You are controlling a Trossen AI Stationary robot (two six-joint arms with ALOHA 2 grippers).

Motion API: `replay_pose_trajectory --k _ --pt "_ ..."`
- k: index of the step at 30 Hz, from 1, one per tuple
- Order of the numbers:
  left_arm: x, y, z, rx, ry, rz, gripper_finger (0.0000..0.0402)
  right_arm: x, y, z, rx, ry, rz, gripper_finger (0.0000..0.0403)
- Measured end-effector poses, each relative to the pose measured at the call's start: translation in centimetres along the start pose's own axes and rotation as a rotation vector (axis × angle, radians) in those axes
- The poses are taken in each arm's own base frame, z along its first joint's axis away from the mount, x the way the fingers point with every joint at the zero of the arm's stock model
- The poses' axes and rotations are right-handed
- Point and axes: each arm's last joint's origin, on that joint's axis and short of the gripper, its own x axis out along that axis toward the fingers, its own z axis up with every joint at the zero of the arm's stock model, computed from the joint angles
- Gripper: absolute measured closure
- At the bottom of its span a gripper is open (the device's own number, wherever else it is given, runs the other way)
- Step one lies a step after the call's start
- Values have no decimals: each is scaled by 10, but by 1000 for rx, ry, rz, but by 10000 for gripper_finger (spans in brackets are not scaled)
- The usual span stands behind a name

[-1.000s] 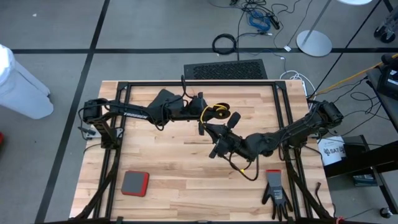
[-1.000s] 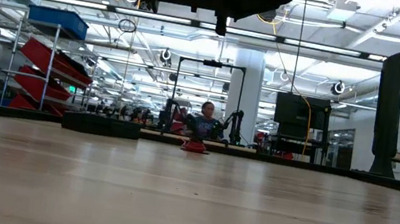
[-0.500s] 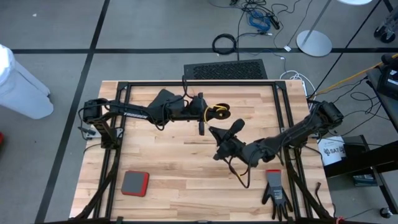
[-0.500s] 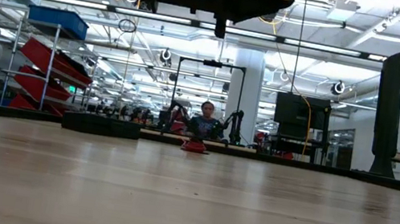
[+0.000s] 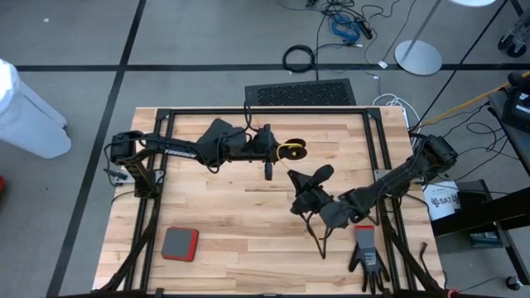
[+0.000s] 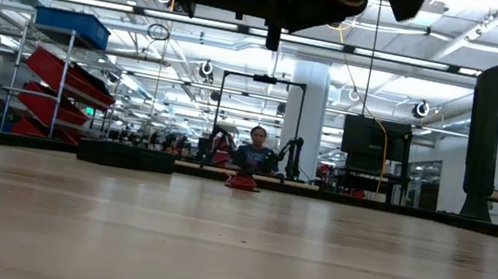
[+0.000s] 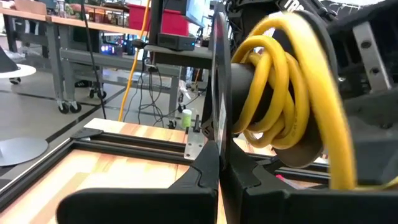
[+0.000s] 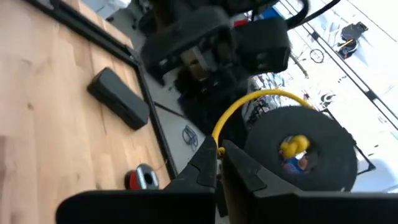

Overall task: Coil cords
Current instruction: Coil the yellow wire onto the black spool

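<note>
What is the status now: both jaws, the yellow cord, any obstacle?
Left gripper shut on black reel. Right gripper shut on yellow cord, part coiled on the reel, both held above the table. Nothing in the way.

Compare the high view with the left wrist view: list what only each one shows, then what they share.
Only the high view shows the red pad and black glove on the table, and the right gripper shut on the yellow cord near the reel.

Only the left wrist view shows the cord's loops stacked on the reel's hub, and the left gripper shut on the flange of the black reel.

Both show the yellow cord wound on the reel, held above the wooden table.
</note>
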Motion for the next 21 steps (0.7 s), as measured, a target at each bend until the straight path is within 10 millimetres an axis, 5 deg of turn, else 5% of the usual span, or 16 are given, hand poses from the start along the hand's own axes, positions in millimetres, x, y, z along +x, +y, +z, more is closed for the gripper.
replay_pose_trajectory --k 21 --pt "-2 1 -19 -60 208 -76 402 -13 18 -39 -58 104 66 403"
